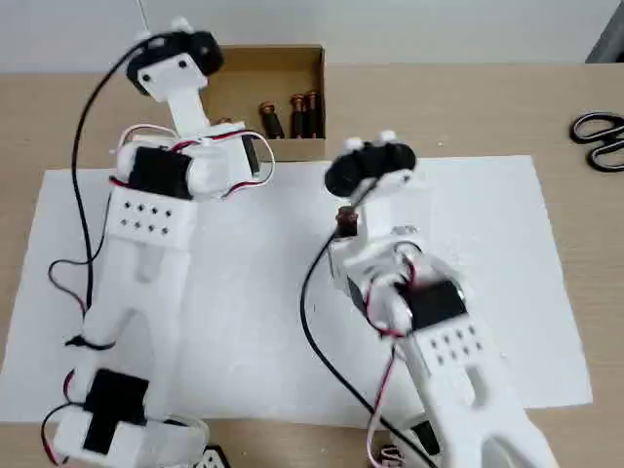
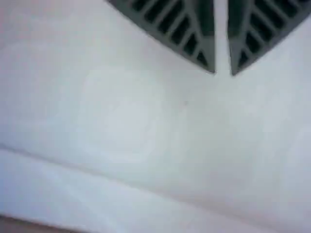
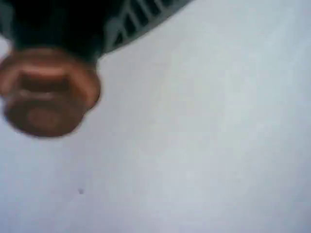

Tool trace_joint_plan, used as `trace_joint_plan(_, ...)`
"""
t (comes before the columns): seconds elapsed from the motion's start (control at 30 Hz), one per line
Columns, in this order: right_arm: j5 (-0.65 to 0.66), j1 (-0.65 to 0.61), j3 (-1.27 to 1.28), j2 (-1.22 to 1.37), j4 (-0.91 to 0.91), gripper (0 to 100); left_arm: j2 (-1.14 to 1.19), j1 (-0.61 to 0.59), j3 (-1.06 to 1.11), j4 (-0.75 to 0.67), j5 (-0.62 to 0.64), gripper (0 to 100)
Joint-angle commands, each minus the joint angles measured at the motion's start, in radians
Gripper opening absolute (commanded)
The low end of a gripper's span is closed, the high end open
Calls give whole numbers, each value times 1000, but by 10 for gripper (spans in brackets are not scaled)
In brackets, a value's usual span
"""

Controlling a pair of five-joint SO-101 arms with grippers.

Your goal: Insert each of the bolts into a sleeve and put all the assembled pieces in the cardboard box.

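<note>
The cardboard box (image 1: 226, 90) stands at the table's far edge with at least four copper-and-dark assembled pieces (image 1: 297, 115) lying in it. My right gripper (image 1: 343, 222) hangs over the middle of the white paper, shut on a copper bolt (image 3: 48, 92). The bolt's hex head looms large in the right wrist view, under the dark fingers (image 3: 141, 19). My left arm (image 1: 156, 214) is folded back just in front of the box. Its gripper (image 2: 222, 68) points down at bare paper, jaws nearly together with nothing between them.
A large white paper sheet (image 1: 487, 253) covers the wooden table. Black scissors (image 1: 600, 136) lie at the far right on the bare wood. Black cables trail from both arms across the paper.
</note>
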Motion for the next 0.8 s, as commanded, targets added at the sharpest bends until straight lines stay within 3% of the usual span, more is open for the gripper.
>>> trace_joint_plan(0.0,-12,13,-150,147,-5,3,37,-5,-12,41,25,6)
trace_joint_plan(0.27,-12,59,-497,495,-31,3,152,-5,-12,166,29,6)
trace_joint_plan(0.77,-3,73,-1201,1023,-41,3,238,3,-10,189,64,6)
